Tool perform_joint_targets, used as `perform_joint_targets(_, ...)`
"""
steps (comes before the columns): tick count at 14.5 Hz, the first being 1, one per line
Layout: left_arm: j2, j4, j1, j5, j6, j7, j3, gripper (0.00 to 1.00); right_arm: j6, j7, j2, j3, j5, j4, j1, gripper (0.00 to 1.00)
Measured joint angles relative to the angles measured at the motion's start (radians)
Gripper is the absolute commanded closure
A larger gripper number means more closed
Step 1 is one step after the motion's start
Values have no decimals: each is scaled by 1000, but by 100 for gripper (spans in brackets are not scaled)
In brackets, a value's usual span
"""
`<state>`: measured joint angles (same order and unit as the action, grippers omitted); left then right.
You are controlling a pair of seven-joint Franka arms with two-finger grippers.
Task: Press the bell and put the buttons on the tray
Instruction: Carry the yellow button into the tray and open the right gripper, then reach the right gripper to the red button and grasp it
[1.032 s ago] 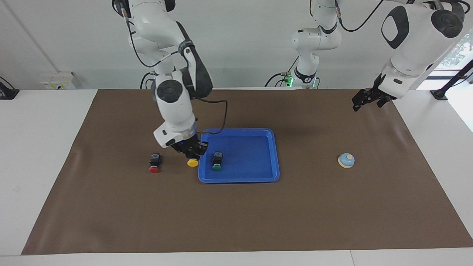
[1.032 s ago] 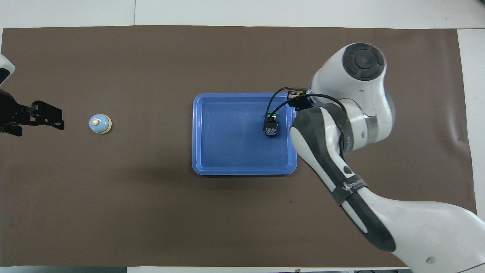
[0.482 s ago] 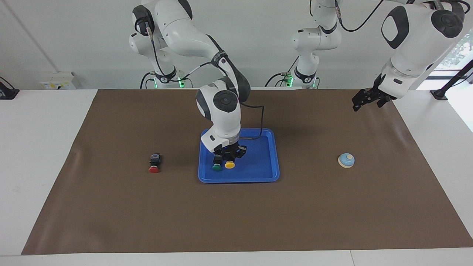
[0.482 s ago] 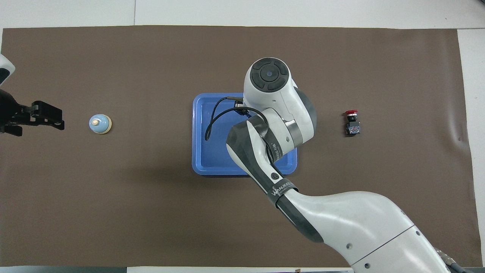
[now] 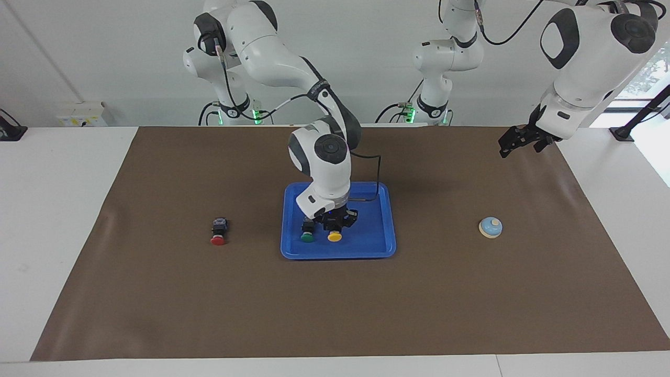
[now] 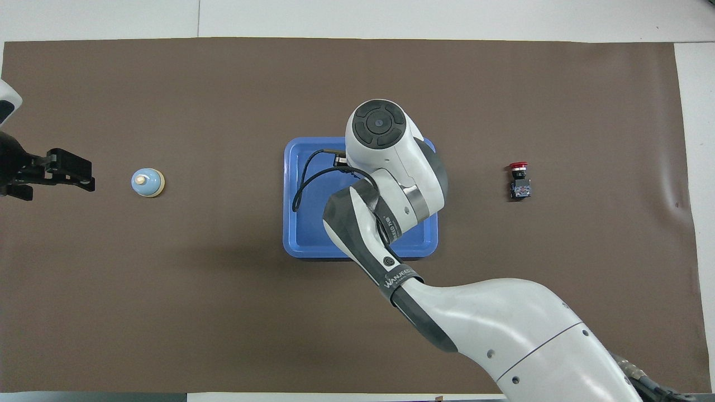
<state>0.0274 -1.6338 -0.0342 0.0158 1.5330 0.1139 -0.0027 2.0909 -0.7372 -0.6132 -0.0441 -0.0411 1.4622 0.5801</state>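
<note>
Fingers point(image 5: 340, 222) (facing view only) around yellow button point(image 5: 334, 235)

Blue tray point(image 5: 390, 220) glossy plastic; brown table cover point(image 5: 335, 303) matt.

The tray point(image 5: 390, 220) sits mid-table. In it lie two buttons point(image 5: 308, 232) side by side, the right gripper point(image 5: 337, 224) down at one of them. A third button point(image 5: 219, 232) lies on the mat toward the right arm's end from the tray. The bell point(image 5: 490, 227) stands toward the left arm's end from the tray, well apart from it.
</note>
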Motion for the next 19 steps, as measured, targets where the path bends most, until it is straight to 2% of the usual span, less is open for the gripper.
perform_joint_targets(4, 0, 0, 0, 0, 0, 0, 0, 0, -3, -2, 1, -2, 18, -10, 8, 0)
perform_joint_targets(7, 0, 0, 0, 0, 0, 0, 0, 0, -22, 8, 28, -16, 26, -24, -38, 0)
perform_joint_targets(10, 0, 0, 0, 0, 0, 0, 0, 0, -68, 125, 100, -19, 27, -1, -138, 0)
perform_joint_targets(14, 0, 0, 0, 0, 0, 0, 0, 0, -75, 330, 197, -20, 27, 97, -310, 0)
perform_joint_targets(17, 0, 0, 0, 0, 0, 0, 0, 0, -74, 476, 233, -20, 27, 177, -426, 0)
perform_joint_targets(19, 0, 0, 0, 0, 0, 0, 0, 0, -53, 500, 246, -19, 26, 228, -470, 0)
